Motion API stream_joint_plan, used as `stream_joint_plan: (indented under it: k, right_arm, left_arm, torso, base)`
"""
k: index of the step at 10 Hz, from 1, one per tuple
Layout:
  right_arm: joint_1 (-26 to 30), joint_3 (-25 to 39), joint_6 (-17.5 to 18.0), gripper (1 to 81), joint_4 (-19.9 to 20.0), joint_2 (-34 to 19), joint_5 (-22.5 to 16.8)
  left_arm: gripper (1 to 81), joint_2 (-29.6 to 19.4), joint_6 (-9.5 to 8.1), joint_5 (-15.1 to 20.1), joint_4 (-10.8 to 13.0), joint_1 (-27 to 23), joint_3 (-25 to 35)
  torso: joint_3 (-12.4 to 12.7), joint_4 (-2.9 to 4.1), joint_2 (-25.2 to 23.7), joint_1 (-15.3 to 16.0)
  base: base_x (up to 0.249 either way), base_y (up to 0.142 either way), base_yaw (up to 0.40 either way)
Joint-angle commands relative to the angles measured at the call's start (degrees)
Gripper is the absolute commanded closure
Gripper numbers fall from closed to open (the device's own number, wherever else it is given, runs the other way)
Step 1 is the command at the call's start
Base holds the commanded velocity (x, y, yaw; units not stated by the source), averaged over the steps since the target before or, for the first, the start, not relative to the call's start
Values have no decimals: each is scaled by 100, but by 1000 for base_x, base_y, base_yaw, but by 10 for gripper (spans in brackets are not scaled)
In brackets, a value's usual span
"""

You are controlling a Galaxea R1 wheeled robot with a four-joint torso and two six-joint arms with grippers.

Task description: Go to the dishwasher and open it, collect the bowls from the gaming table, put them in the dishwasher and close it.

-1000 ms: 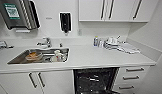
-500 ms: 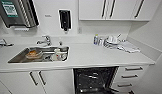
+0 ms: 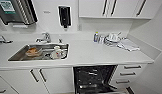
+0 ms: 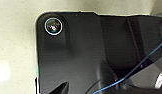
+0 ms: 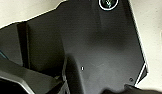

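The dishwasher (image 3: 93, 79) is built in under the white counter, right of centre in the head view. It stands open, and its dark inside with wire racks faces me. The bowls and the gaming table are out of view. Both wrist views look onto the robot's own dark plate, with pale speckled floor (image 4: 17, 50) beside it in the left one and floor (image 5: 154, 30) in the right one.
A steel sink (image 3: 39, 52) with an orange item and white crockery is set in the counter (image 3: 97, 55) at left. White dishes (image 3: 112, 39) and a cloth lie at the back right. Drawers (image 3: 129, 73) flank the dishwasher on the right, cupboard doors (image 3: 37, 78) on the left.
The whole head picture has shifted: the camera has moved, so the counter and the open dishwasher sit more to the centre. Nothing on the counter has moved.
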Motion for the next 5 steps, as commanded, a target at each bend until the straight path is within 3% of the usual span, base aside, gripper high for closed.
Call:
stream_joint_plan:
  k: [1,3,5]
  right_arm:
    - [117,-2,-12,10,-55,-48,-307]
    - [116,-2,-12,10,-54,-30,-307]
    - [99,7,-21,10,-55,-21,-307]
  left_arm:
    - [10,22,36,353,62,-5,-19]
    - [10,31,36,353,62,-23,-45]
    - [10,22,36,362,62,-32,-45]
  torso:
    - [0,0,564,-365]
    - [570,0,944,-607]
    - [759,0,1274,-817]
  base:
    - [0,0,0]
    - [0,0,0]
    - [0,0,0]
